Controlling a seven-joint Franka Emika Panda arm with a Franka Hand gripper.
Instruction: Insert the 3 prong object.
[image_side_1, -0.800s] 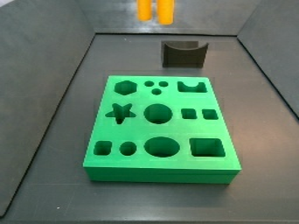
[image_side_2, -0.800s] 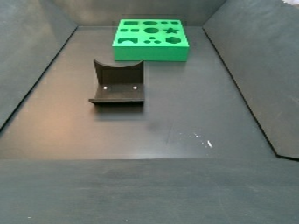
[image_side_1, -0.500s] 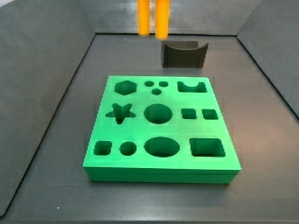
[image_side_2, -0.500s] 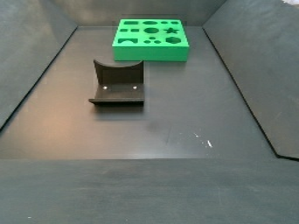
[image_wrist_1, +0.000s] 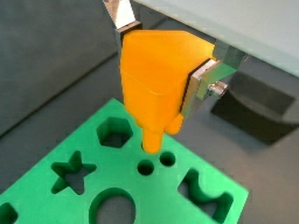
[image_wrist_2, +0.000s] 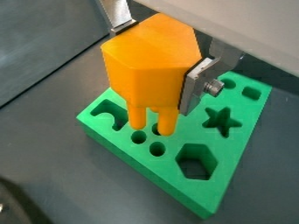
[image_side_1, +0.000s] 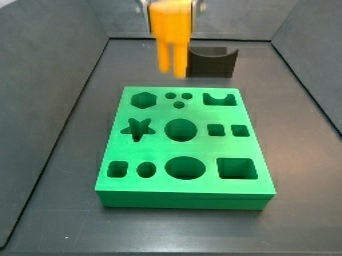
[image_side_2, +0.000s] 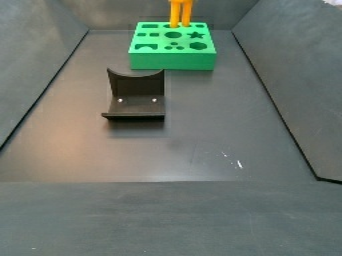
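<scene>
My gripper (image_wrist_1: 163, 57) is shut on the 3 prong object (image_wrist_1: 158, 79), a bright orange piece held upright with its prongs pointing down. It also shows in a wrist view (image_wrist_2: 146, 70), where the gripper (image_wrist_2: 160, 48) clamps its flat sides. The prongs hang over the three small round holes (image_wrist_2: 158, 150) near the far edge of the green block (image_wrist_2: 239, 140). In a side view the piece (image_side_1: 170, 35) is still above the block (image_side_1: 211, 148), tips clear of the holes (image_side_1: 179, 100). Another side view shows the piece (image_side_2: 179, 12) over the block (image_side_2: 174, 50).
The dark fixture with a curved back stands behind the block in a side view (image_side_1: 211, 60) and nearer the camera in another (image_side_2: 134, 95). The green block also has star, hexagon, round and square holes. Grey walls enclose the dark floor (image_side_2: 201, 170).
The gripper has come down with the orange piece. The prongs are now much lower, close above the far edge of the green block. The block and fixture have not moved.
</scene>
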